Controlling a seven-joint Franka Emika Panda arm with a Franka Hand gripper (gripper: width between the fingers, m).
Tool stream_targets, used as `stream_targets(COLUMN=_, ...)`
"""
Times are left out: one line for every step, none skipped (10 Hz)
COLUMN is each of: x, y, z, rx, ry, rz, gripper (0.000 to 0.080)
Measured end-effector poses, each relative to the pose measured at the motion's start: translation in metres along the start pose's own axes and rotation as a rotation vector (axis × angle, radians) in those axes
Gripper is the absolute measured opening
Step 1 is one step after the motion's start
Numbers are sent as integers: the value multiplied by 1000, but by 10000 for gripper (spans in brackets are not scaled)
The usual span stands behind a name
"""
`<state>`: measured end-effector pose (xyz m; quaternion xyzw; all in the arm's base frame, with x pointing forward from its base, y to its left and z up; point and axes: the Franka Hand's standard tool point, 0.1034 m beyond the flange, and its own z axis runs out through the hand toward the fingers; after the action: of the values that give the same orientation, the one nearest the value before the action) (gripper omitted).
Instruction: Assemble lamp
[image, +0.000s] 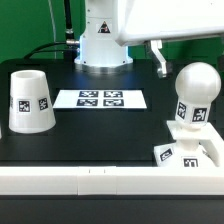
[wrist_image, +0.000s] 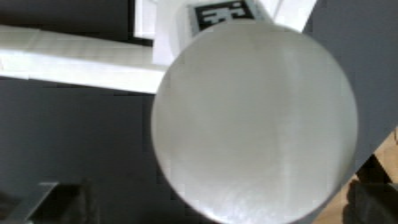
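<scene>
White bulb (image: 196, 92), end effector (image: 160, 62) spread, empty

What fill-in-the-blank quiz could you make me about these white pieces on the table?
The shade stands on the exterior view's ___ side. The bulb stands upright on the ___. The marker board carries ___ tags.
Missing words: left; base; four.

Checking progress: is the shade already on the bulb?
No, the shade stands alone at the exterior view's left, apart from the bulb at the right.
</scene>
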<state>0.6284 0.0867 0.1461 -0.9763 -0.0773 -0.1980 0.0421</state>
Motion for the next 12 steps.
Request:
stream_targets(x=0, y=0, z=0, rx=0, ry=2, rz=0, gripper=699)
stream_targets(x=-3, y=-1, z=2, rx=2, ry=-12, rz=0, gripper=699)
stream_targets(x=-10, y=-3, z=8, rx=14, ry=-75, rz=0, gripper=699)
stream_targets(x=-14, y=-5, z=10, rx=29, ry=-163, rz=1, gripper=699)
stream_targets(x=-14, y=-6, z=11, rx=42, ry=-228, rz=0, gripper=699)
stream_targets(x=-14, y=-7, z=14, rx=49, ry=-259, rz=1, gripper=699)
stream_targets(x=-20, y=-10, z=17, rx=64, ry=-334, rz=0, gripper=699)
stream_targets(x=-17, y=-11, z=18, rx=71, ry=-357, rz=-2, gripper=699)
stream_targets(x=-16, y=-10, z=21, rx=72, ry=-357, rz=-2, gripper=699)
stream_targets(x=-16, y=-10, z=23, rx=72, ry=-354, rz=-5, gripper=699)
stream_targets(x=-16, y=-10, z=23, rx=67, ry=-355, rz=-20, gripper=699)
stream_targets(x=-15, y=-10, z=22, rx=56, ry=-356, rz=-46, gripper=699)
